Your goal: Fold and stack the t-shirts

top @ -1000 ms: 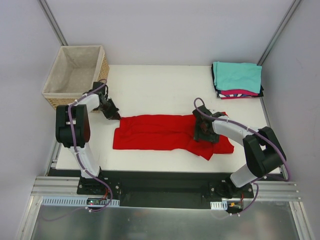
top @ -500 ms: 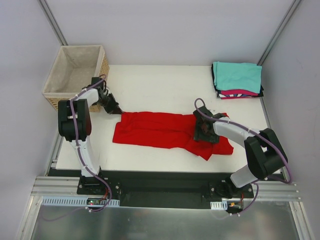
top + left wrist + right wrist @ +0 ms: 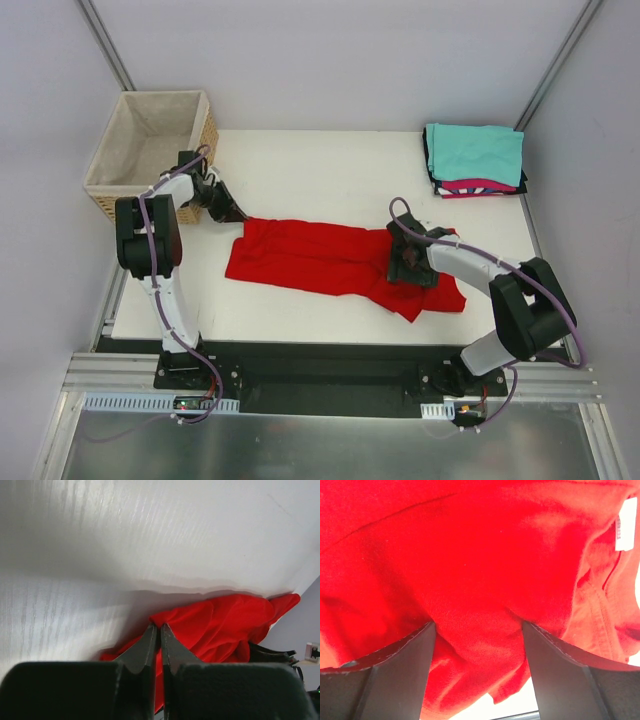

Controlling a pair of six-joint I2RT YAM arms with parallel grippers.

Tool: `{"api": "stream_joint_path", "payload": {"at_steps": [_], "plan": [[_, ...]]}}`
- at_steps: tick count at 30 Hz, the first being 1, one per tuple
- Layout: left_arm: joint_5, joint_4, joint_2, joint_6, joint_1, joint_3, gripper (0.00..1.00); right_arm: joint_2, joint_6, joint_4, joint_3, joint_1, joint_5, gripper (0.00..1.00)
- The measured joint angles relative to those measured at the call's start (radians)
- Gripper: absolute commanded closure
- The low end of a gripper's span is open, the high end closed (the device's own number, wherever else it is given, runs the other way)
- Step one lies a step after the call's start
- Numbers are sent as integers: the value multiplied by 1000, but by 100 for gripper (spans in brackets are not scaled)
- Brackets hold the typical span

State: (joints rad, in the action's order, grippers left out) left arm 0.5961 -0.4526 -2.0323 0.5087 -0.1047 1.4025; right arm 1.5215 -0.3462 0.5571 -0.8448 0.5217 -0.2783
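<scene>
Risk, left corner: possible slip of the red t-shirt [image 3: 330, 262] out of the left gripper [image 3: 228, 212]; only a thin bit of edge cloth pinched at the very fingertips, so a sharp tug likely to free it.
Risk, right end: bunching or dragging under the right gripper [image 3: 408, 262]; cloth there already rumpled near the collar, and a pull from the left against that pin likely to skew the shirt rather than flatten it.
Risk, fold quality: long edges slanted and uneven on the table [image 3: 320, 170]; a fold begun from this lie likely crooked, and a poor match for the folded stack [image 3: 475, 155].
Left jaws: clenched almost to touching, by the look of it gripping the shirt's far-left corner; red cloth fanning out just beyond and beneath the tips.
Right jaws: released and spread wide, pressed down onto the shirt; red cloth filling the whole gap between the two fingers [image 3: 395, 680], nothing grasped.
Shirt position: a long band across the middle of the table, left corner drawn out toward the wicker basket [image 3: 150, 150], right end under the right gripper.
Stack position: far right corner, teal on top with magenta-pink and black edges below, well apart from the red shirt.
</scene>
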Motion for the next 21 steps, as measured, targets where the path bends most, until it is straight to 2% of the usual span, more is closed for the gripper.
{"api": "stream_joint_path", "payload": {"at_steps": [5,10,15,18,19,21], "plan": [[24,-8,-22,-2,-2,32,100,-4,0,-1,5,0,4,27],[29,-24,-30,-8,-2,48,83,-9,0,-3,10,1,7,27],[29,-27,-30,-14,-2,49,78,-11,0,-5,13,1,7,27],[29,-27,-30,-15,-2,48,67,-11,0,-5,13,1,7,27],[29,-26,-30,-16,-2,48,59,-11,0,-5,13,1,7,27],[31,-22,-28,-15,-1,43,50,-12,0,-5,13,1,7,27]]}}
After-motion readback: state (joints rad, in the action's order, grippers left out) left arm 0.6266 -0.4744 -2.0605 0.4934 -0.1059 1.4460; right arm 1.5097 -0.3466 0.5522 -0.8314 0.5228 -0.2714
